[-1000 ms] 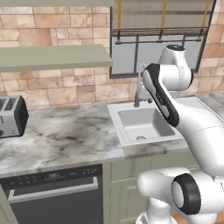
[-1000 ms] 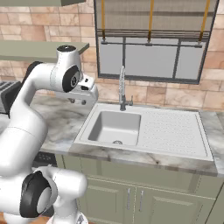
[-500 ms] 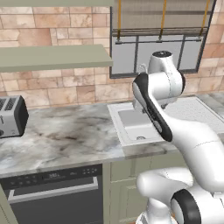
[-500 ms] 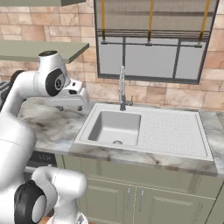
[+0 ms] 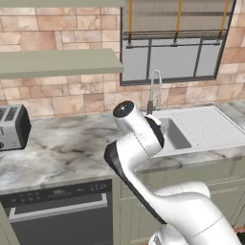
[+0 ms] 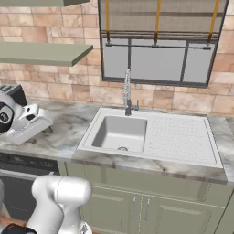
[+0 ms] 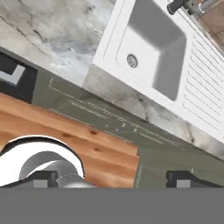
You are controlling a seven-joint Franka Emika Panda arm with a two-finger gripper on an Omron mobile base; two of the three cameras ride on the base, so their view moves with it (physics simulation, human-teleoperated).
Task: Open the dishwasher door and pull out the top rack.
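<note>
Dishwasher door shut, arm folded over the counter edge.

The dishwasher door [image 5: 60, 217] sat closed under the marble counter [image 5: 62, 148], at the lower left of the left base view, its silver bar handle [image 5: 57, 206] running across below the black control strip [image 5: 55, 192]. The strip carried tiny light markings, too small to read, and no brand name could be made out anywhere. In the hand view the gripper [image 7: 111, 178] looked down past the counter edge at sage-green cabinet doors [image 7: 131, 131] and wooden floor [image 7: 65, 140], with a corner of the door's black panel at the left edge. The two finger tips stood well apart with nothing between them, jaws released. The white sink [image 6: 119, 132] and its faucet [image 6: 127, 91] lay to the right of the dishwasher, and a toaster [image 5: 12, 127] stood on the counter above it.
</note>
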